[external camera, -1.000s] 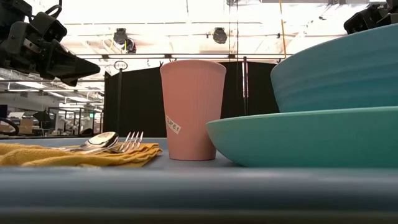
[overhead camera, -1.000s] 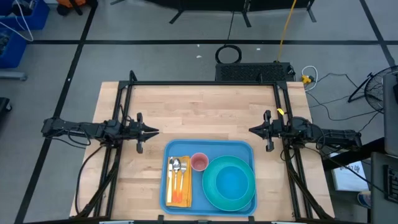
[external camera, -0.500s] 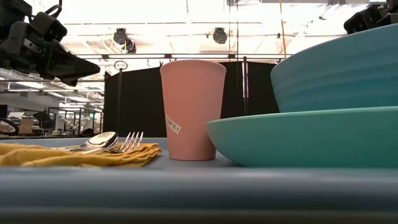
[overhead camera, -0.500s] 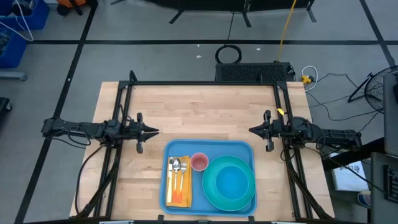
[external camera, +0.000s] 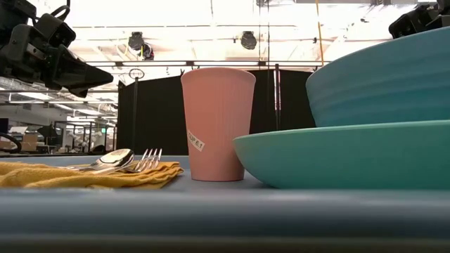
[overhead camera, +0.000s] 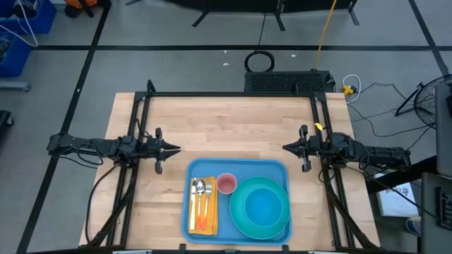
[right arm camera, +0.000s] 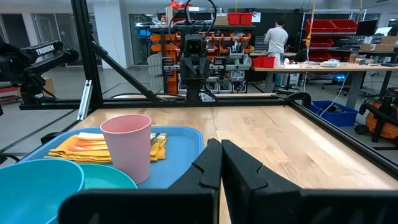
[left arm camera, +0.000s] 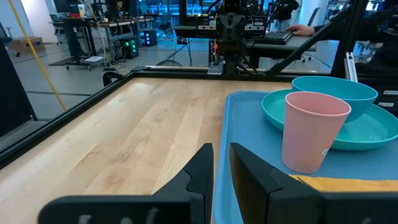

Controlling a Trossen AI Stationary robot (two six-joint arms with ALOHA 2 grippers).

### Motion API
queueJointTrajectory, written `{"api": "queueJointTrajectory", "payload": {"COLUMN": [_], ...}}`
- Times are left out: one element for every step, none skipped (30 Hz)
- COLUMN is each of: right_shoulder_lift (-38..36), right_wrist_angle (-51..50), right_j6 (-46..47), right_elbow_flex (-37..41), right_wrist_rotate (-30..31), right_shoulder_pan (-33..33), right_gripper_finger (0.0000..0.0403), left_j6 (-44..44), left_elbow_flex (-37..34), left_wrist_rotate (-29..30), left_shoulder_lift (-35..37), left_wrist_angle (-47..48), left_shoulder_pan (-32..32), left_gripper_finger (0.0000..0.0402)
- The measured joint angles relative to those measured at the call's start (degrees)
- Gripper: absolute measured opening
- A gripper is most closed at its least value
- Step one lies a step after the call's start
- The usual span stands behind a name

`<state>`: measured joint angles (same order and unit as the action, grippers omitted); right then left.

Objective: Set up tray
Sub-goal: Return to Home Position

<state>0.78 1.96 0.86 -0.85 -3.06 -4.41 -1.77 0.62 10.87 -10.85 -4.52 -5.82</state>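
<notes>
The blue tray (overhead camera: 236,171) lies flat on the table near its near edge. On it stand a teal plate (overhead camera: 244,219) carrying a teal bowl (overhead camera: 264,207), an upright pink cup (overhead camera: 226,184) and a yellow-orange folded napkin (overhead camera: 203,221) with a spoon and a fork (overhead camera: 203,190) on top. My left gripper (overhead camera: 175,149) hovers off the tray's far left corner, slightly open and touching nothing. My right gripper (overhead camera: 285,147) hovers off the far right corner, shut. The left wrist view shows the cup (left arm camera: 311,130) standing on the tray (left arm camera: 249,124). The right wrist view shows the cup (right arm camera: 127,146) and the napkin (right arm camera: 93,146).
Bare wooden table (overhead camera: 226,123) stretches between the grippers and the far edge. A black frame (overhead camera: 229,94) runs along the far and side edges. In the low view the cup (external camera: 218,123), plate (external camera: 344,151) and bowl (external camera: 383,77) stand close together. A person (right arm camera: 277,37) works far behind the table.
</notes>
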Motion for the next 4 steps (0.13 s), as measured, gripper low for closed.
{"api": "queueJointTrajectory", "payload": {"right_shoulder_lift": [-0.01,0.00,0.00,0.00], "right_wrist_angle": [0.01,0.01,0.01,0.01], "right_j6": [0.00,-0.01,-0.01,-0.01], "right_elbow_flex": [-0.01,-0.01,-0.01,-0.01], "right_wrist_rotate": [-0.01,-0.01,-0.01,-0.01], "right_shoulder_pan": [0.01,0.01,-0.01,-0.01], "right_gripper_finger": [0.0000,0.0000,0.0000,0.0000], "left_j6": [0.01,0.00,0.02,0.02], "left_elbow_flex": [0.00,0.00,0.00,0.00], "left_wrist_rotate": [0.01,0.01,0.01,0.01], "left_shoulder_lift": [0.01,0.01,0.02,0.02], "left_wrist_angle": [0.00,0.00,0.01,-0.01], "left_shoulder_pan": [0.02,0.02,0.02,0.01], "left_gripper_finger": [0.0056,0.0056,0.0056,0.0056]}}
